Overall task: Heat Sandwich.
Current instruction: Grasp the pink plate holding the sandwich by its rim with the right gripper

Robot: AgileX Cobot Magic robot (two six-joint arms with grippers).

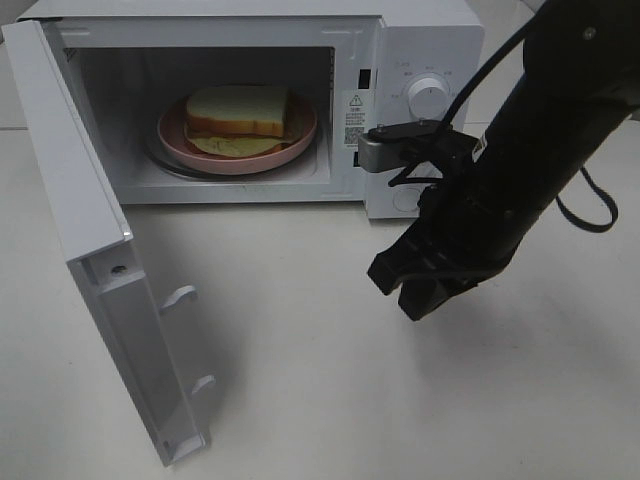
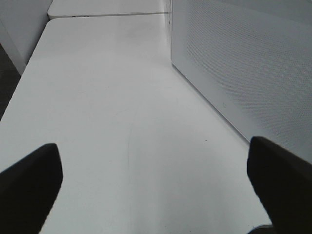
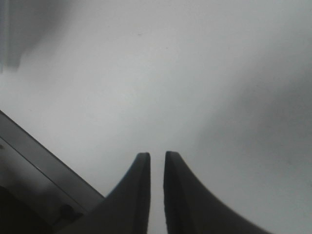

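The sandwich [image 1: 238, 112], white bread over a pale yellow layer, lies on a round pink plate [image 1: 300, 142] inside the open microwave [image 1: 430, 40]. My right gripper [image 1: 400, 297] hangs over the table in front of the control panel, right of the cavity and well clear of the plate. In the right wrist view its fingers [image 3: 139, 180] stand a narrow gap apart with nothing between them, above bare table. My left gripper [image 2: 153, 148] is wide open and empty, low over the table beside a white dotted panel [image 2: 243, 63]. It is out of the exterior view.
The microwave door [image 1: 90, 230] is swung fully open to the left and juts toward the table's front edge. A round dial [image 1: 430, 97] sits on the control panel. A black cable [image 1: 590, 210] loops behind the right arm. White tabletop [image 1: 330, 400] spreads before the oven.
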